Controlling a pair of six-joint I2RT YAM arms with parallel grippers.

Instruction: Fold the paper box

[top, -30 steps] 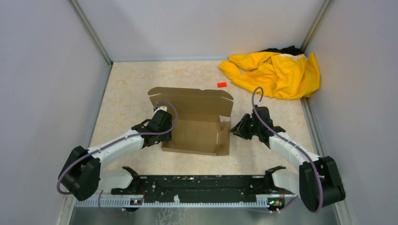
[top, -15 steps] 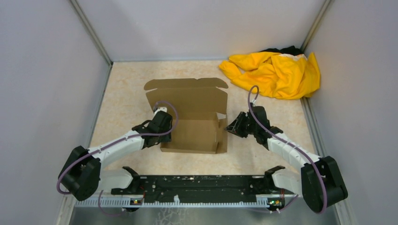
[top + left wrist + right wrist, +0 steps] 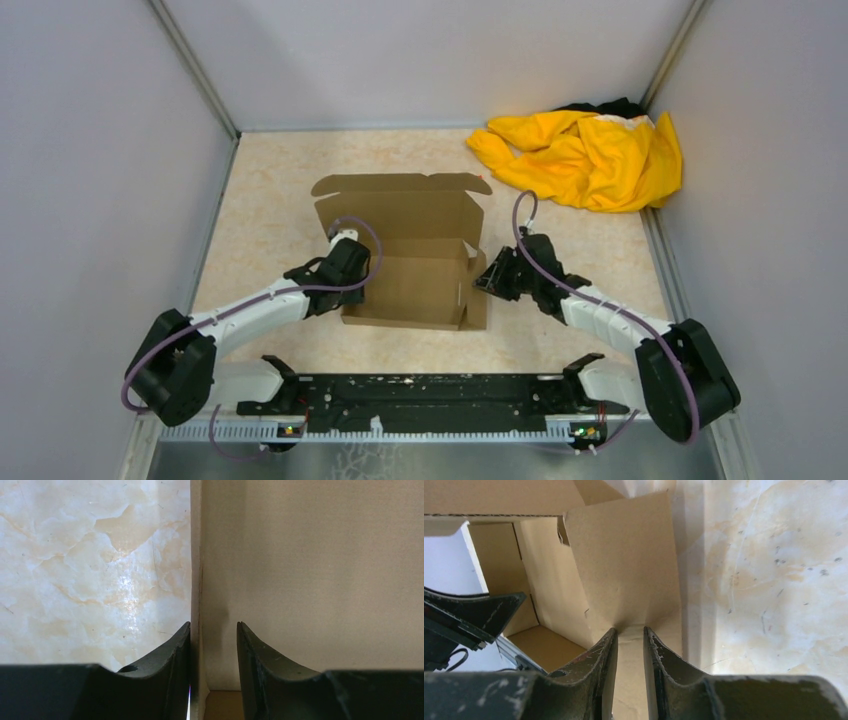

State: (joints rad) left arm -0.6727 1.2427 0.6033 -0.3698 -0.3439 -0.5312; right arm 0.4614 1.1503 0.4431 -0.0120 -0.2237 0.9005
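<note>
Paper box (image 3: 415,270): on table (image 3: 270,220), near-left of yellow cloth (image 3: 590,155).
Left end effector (image 3: 213,627): spread, astride wall farthest from cloth.
Right end effector (image 3: 630,632): against face of cloth-side flap.
Progress: walls up, lid not yet shut.

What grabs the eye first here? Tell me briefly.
A half-folded paper box sits at the centre, lid open toward the back. The left fingers straddle its left wall and the right fingers press on the face of its right side flap. A yellow cloth lies bunched in the far right corner.

The plain brown corrugated cardboard box (image 3: 310,580) overruns the left wrist view's edges; a black thing (image 3: 604,105) (mostly buried) peeks behind crumpled yellow cloth (image 3: 590,158).
</note>
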